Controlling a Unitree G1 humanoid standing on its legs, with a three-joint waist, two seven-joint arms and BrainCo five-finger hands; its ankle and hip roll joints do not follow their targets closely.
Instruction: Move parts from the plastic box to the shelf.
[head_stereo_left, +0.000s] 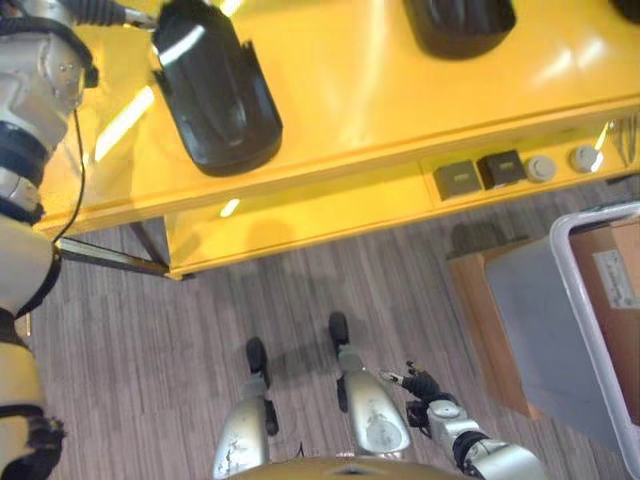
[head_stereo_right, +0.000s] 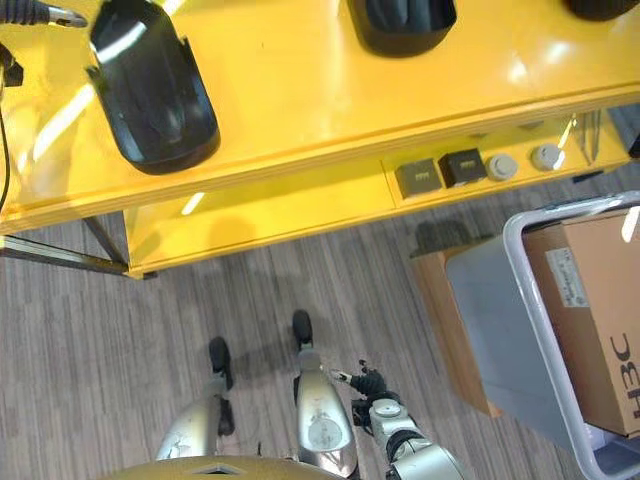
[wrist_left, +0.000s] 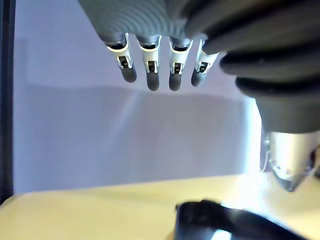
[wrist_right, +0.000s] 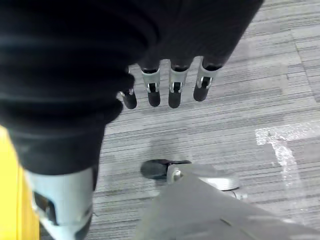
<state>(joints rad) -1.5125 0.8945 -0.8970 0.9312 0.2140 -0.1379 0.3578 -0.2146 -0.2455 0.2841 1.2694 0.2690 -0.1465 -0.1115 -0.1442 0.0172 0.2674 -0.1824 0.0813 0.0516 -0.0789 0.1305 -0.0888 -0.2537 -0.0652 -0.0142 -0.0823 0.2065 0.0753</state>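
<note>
Up on the yellow shelf (head_stereo_left: 380, 110) lies a black moulded part (head_stereo_left: 215, 90), with a second black part (head_stereo_left: 460, 22) further right and a third (head_stereo_right: 600, 8) at the far corner. My left hand (head_stereo_right: 30, 12) hovers just left of the first part. Its fingers (wrist_left: 150, 75) are straight and hold nothing, with the part's black edge (wrist_left: 225, 222) below them. The grey plastic box (head_stereo_left: 560, 300) with a white rim stands on the right. Low down by the floor hangs my right hand (head_stereo_left: 425, 385), open and empty, fingers (wrist_right: 172, 92) relaxed.
A brown cardboard box (head_stereo_right: 590, 310) sits inside the plastic box. A wooden stand (head_stereo_left: 480, 310) is under the box. The shelf's lower level carries small dark boxes and round white things. Grey striped floor (head_stereo_left: 200, 300) lies in front of the shelf.
</note>
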